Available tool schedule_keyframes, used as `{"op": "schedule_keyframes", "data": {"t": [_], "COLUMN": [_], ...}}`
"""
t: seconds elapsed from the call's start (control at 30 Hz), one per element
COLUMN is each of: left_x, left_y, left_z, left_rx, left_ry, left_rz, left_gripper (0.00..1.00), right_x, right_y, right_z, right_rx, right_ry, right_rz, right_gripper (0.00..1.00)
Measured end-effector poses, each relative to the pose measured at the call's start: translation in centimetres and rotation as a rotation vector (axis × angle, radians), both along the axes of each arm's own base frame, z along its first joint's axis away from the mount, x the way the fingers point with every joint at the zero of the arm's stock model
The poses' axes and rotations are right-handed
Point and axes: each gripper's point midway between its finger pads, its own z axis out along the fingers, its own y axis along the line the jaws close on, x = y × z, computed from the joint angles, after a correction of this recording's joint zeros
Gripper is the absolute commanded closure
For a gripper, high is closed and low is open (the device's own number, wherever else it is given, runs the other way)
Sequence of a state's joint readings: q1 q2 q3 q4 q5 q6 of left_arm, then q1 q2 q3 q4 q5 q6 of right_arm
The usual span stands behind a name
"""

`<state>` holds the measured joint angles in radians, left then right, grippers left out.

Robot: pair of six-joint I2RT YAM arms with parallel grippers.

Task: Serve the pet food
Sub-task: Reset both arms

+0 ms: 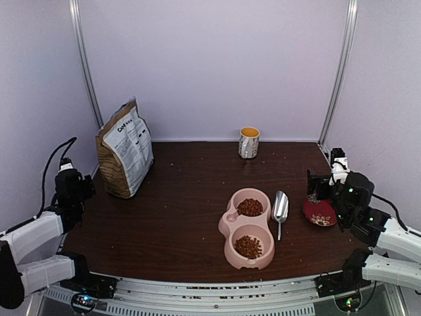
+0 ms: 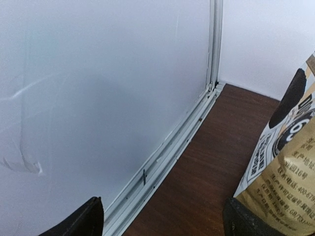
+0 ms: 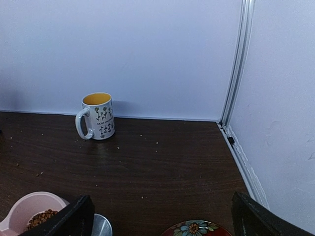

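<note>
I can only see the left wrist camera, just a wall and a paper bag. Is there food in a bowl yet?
Observer: Yes, the pink double bowl has pet food in both cups.
Operator: Where's the scoop?
Observer: A metal scoop lies just right of the bowl, handle toward the arms.
Operator: Is the right tool holding anything?
Observer: No, the right tool is open and empty, beside a red flowered plate.
</note>
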<state>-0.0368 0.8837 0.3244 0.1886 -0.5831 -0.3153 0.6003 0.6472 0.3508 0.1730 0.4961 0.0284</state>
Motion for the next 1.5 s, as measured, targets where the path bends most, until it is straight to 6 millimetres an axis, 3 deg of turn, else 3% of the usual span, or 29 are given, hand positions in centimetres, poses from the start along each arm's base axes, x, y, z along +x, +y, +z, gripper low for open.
{"op": "schedule_keyframes", "data": {"t": [0.13,0.3,0.5,0.67,0.83,1.23,1.5], "left_x": [1.7,2.6,3.9,4.9,7.0,7.2,7.2], "left_y": [-0.1,-0.5,-1.2,-2.1,-2.2,-2.1,-2.1], "left_z": [0.2,-2.1,-1.1,-1.7,-0.8,-0.7,-0.7], "left_rx": [0.041,0.106,0.17,0.201,0.21,0.208,0.209], "left_ry": [-0.05,-0.02,-0.111,-0.114,-0.121,-0.122,-0.122], "left_rz": [-0.018,-0.063,-0.119,-0.185,-0.206,-0.212,-0.213], "left_gripper": [0.08,0.02,0.02,0.02,0.02,0.02,0.02], "right_x": [0.8,2.0,3.6,5.0,5.4,7.3,8.7], "right_y": [-1.5,-3.3,-4.4,-5.6,-6.0,-7.1,-8.4], "right_z": [-1.6,-3.3,-3.6,-4.3,-5.7,-6.6,-5.6], "right_rx": [0.003,-0.001,-0.013,-0.025,-0.036,-0.078,-0.03], "right_ry": [0.012,0.037,0.026,0.015,-0.002,-0.021,-0.041], "right_rz": [-0.06,-0.136,-0.179,-0.203,-0.202,-0.214,-0.212], "right_gripper": [0.0,0.0,0.0,0.0,0.0,0.0,0.0]}}
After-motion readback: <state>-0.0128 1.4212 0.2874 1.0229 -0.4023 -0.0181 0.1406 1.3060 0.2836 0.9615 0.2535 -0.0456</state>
